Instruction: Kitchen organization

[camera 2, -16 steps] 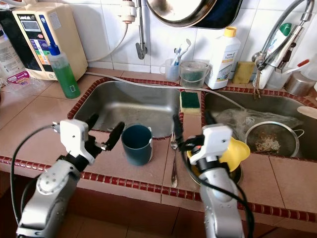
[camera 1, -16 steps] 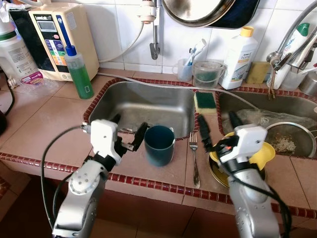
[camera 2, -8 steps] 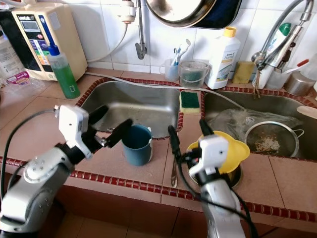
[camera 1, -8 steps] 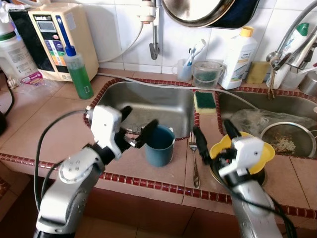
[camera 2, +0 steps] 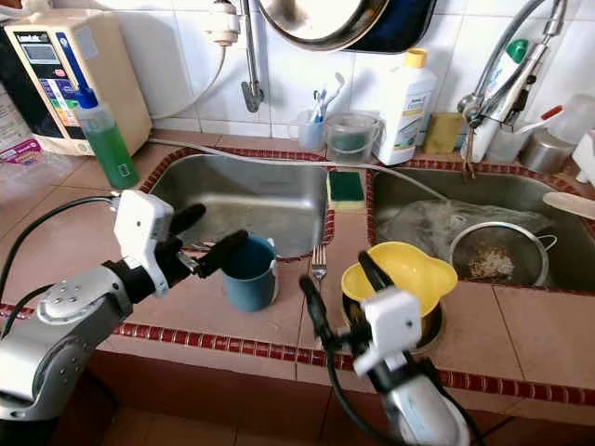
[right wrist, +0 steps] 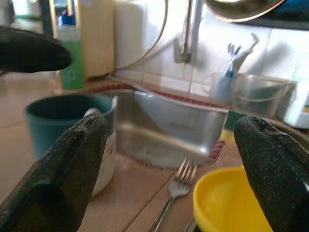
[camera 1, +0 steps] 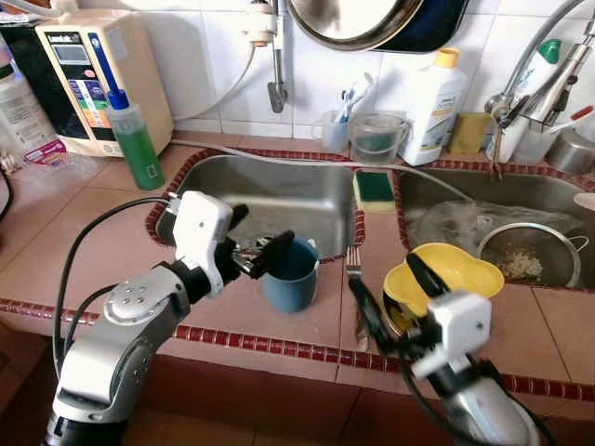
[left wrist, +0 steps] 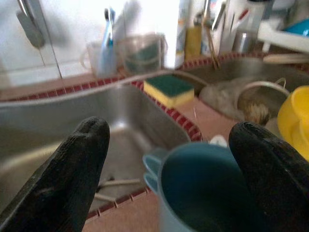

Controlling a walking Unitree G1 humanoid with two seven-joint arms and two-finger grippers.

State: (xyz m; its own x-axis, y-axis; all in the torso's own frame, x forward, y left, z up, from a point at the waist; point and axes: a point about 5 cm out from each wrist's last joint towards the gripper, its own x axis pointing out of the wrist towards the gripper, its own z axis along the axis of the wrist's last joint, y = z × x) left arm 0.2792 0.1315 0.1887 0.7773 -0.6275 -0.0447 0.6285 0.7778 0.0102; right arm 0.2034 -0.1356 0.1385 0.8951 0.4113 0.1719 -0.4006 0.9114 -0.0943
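Note:
A teal mug [camera 1: 289, 276] stands upright on the tiled counter at the front rim of the left sink. My left gripper [camera 1: 256, 234] is open just left of it, one finger tip at the mug's rim; the left wrist view shows the mug [left wrist: 207, 193] ahead, toward one finger. A fork [camera 1: 352, 269] lies on the counter right of the mug. A yellow bowl [camera 1: 451, 274] rests on a metal pot further right. My right gripper [camera 1: 383, 276] is open low at the counter's front edge, between fork and bowl, holding nothing.
The steel sink basin [camera 1: 279, 186] lies behind the mug, with a green-yellow sponge [camera 1: 374, 189] on the divider. A green soap bottle [camera 1: 135, 144] and a white appliance [camera 1: 88, 79] stand back left. The right sink holds a strainer [camera 1: 530, 260]; a detergent bottle [camera 1: 437, 102] stands behind.
My left gripper has moved forward and right, up to the mug's rim. My right arm has drawn back and down toward the counter's front edge. The camera has shifted slightly.

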